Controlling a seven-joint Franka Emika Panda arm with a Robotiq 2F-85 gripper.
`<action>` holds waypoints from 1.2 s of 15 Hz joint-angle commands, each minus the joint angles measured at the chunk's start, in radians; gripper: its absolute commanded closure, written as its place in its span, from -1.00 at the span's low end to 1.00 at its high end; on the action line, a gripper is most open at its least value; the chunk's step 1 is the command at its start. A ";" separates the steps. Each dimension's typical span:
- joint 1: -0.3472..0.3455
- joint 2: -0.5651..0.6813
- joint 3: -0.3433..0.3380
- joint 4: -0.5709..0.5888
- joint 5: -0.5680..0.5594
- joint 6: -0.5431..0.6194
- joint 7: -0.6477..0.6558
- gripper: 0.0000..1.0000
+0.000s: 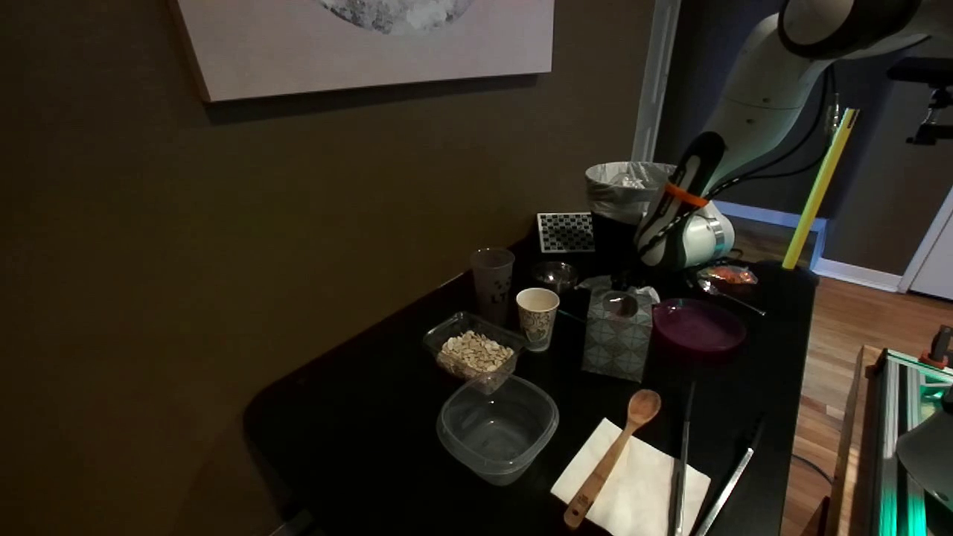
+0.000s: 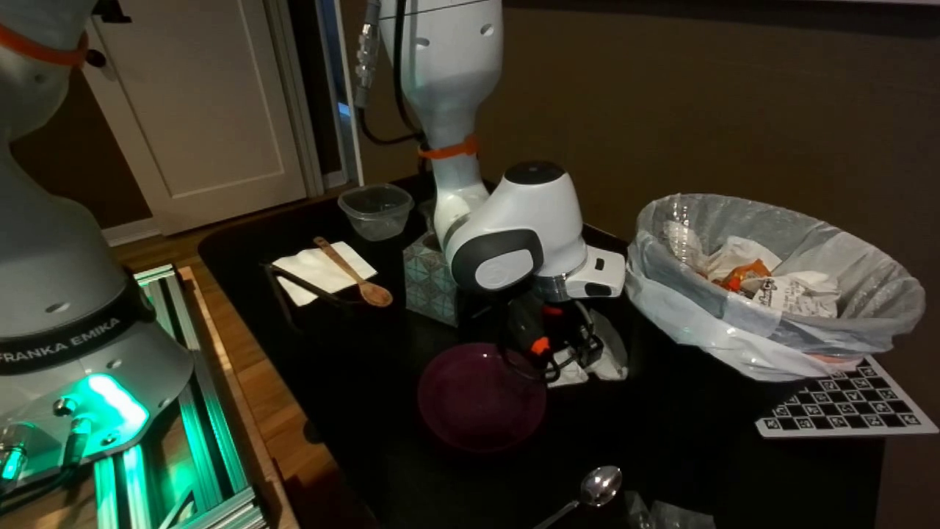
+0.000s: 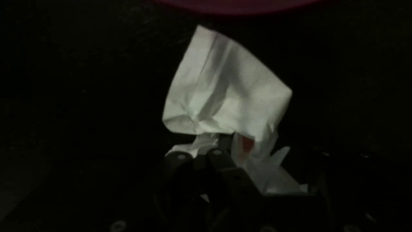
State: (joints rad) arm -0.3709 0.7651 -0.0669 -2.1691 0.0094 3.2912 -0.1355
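We had the fingers (image 3: 222, 161) closing on crumpled paper (image 3: 239, 93), any lift unclear, a dish (image 3: 238, 6) at the wrist view's twelve o'clock.

Black table (image 1: 357, 417) with purple plate (image 1: 698, 327), tissue box (image 1: 616, 348), white napkin (image 1: 648, 484).

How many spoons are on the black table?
2: a wooden spoon across the white napkin and a metal spoon near the purple dish. Others may be hidden.
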 commanded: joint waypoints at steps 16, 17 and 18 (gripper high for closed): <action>0.037 -0.324 0.016 -0.231 -0.048 -0.068 0.007 0.95; 0.029 -0.366 0.024 -0.257 -0.052 -0.084 0.005 0.95; 0.018 -0.407 0.036 -0.277 -0.055 -0.107 0.002 0.95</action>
State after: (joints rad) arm -0.3264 0.5077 -0.0563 -2.3424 -0.0165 3.2578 -0.1320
